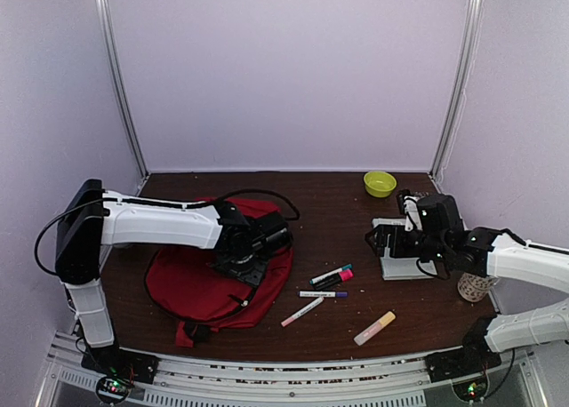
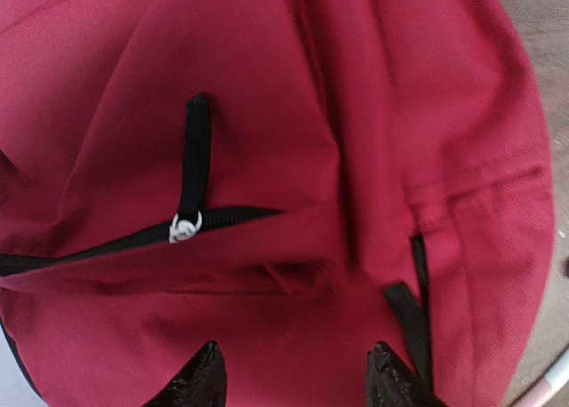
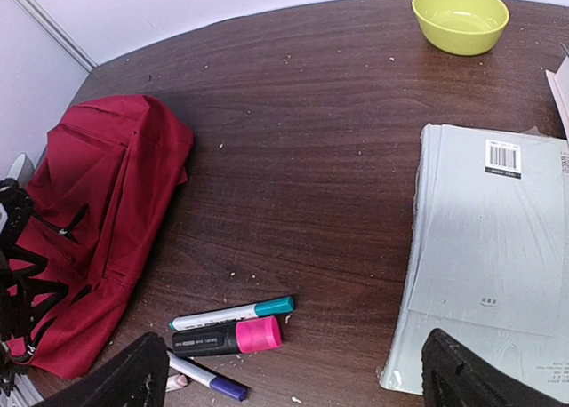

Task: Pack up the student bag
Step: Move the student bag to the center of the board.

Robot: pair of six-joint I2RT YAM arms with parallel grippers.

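Your left gripper (image 2: 298, 380) sat part-closed on the soft dark-red fabric backpack (image 1: 191, 287) at the left edge of the desk (image 1: 338, 216) — grip unclear — and needed the black zipper pull (image 2: 196, 149) centred; your right gripper (image 3: 298, 376) gaped wide, empty.

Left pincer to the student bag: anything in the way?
Nothing visible. The left pincer sits right over the student bag, only red fabric between its fingertips; whether it pinches is unclear.

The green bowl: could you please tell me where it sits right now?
In the top external view the green bowl sits far right on the table, beyond the grey book.
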